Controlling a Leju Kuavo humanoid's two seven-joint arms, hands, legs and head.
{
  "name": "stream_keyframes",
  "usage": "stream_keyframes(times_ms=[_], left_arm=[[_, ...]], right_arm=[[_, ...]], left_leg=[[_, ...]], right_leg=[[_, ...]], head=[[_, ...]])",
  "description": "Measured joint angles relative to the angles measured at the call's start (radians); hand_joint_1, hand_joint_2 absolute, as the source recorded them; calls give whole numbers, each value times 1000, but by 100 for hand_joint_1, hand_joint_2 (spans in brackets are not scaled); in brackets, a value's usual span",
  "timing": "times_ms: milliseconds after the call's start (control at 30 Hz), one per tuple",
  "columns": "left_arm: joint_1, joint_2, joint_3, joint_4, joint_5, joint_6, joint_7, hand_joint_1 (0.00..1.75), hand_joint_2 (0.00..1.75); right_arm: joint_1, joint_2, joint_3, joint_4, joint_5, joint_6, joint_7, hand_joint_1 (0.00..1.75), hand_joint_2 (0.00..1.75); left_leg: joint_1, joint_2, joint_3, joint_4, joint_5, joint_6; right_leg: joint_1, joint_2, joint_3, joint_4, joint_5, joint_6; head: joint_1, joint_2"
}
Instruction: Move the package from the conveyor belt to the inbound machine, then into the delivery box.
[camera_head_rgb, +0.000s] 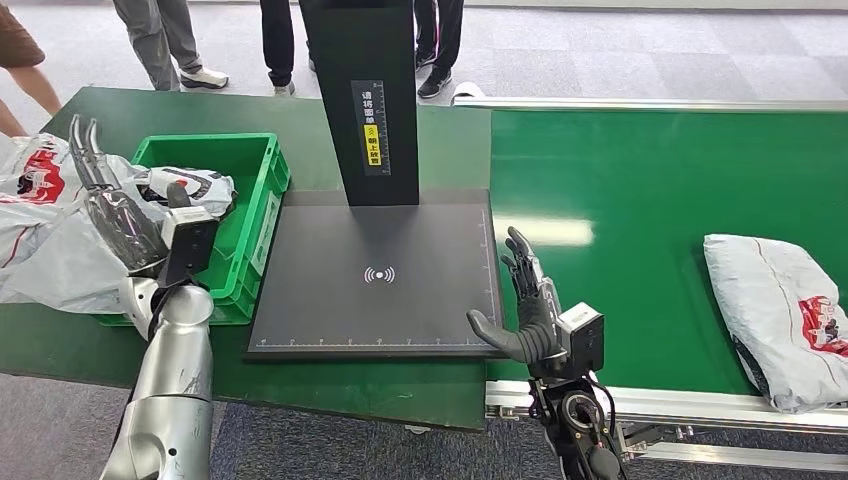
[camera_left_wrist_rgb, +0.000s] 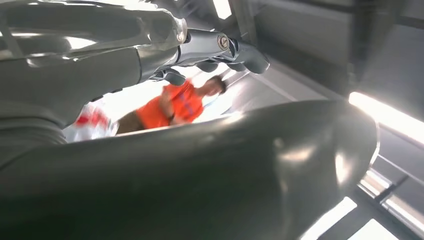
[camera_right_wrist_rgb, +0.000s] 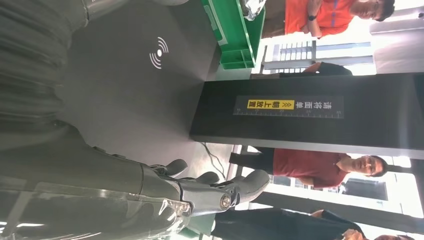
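Package (camera_head_rgb: 780, 315): crinkled white plastic pouch on smooth green belt (camera_head_rgb: 640, 200).

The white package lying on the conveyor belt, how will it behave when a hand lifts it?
The white package looks like a soft plastic mailer bag with wrinkles, so it will probably sag rather than stay stiff. Its glossy film may be slippery. It lies flat on the conveyor belt, so rolling seems unlikely.

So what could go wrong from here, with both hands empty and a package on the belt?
1. The package lies far along the conveyor belt from the open right hand; a long reach may end in a weak grip.
2. The green delivery box already holds bags spilling over its side, so another may slide out.
3. The raised left hand hovers over that box and could snag them.
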Motion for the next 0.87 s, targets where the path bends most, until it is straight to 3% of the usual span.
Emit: stream_keyframes(times_ms=[167, 267, 367, 500, 633, 733, 867], left_arm=[[95, 25, -234, -86, 304, -7, 0, 0, 0], [147, 52, -379, -148, 454, -65, 0, 0, 0], [195, 75, -492, -195, 567, -229, 0, 0, 0], [247, 92, -566, -215, 686, -460, 0, 0, 0], [275, 99, -582, -215, 719, -569, 0, 0, 175], [293, 98, -582, -204, 736, -665, 6, 0, 175], [305, 93, -583, -172, 733, -724, 24, 0, 175]], right_arm=[[1, -11, -1, 0, -7, -6, -5, 0, 175], [2, -18, -3, 0, -12, -8, -7, 0, 175], [2, -24, -4, 0, -15, -10, -10, 0, 175], [3, -30, -5, 0, -16, -10, -16, 0, 175], [4, -31, -5, 0, -8, -15, -25, 0, 175], [7, -30, -5, -6, 6, -23, -27, 0, 175], [8, -25, -5, -15, 18, -28, -26, 0, 175]], left_leg=[[0, 0, 0, 0, -1, 0], [0, 0, -1, 0, -1, 1], [0, 0, -1, 0, -1, 1], [0, 0, 0, 0, -1, 1], [0, 0, 0, 0, -1, 1], [0, 0, 0, 0, -1, 1], [0, 0, 0, 0, -1, 1]], right_leg=[[0, 0, 0, 0, 0, 0], [0, 0, 0, 0, -1, 1], [0, 0, 0, 0, -1, 1], [0, 0, 0, 0, -1, 1], [0, 0, 0, 0, -1, 1], [0, 0, 0, 0, -1, 1], [0, 0, 0, 0, -1, 1]], head=[[0, 0], [0, 0], [0, 0], [0, 0], [0, 0], [0, 0], [0, 0]])
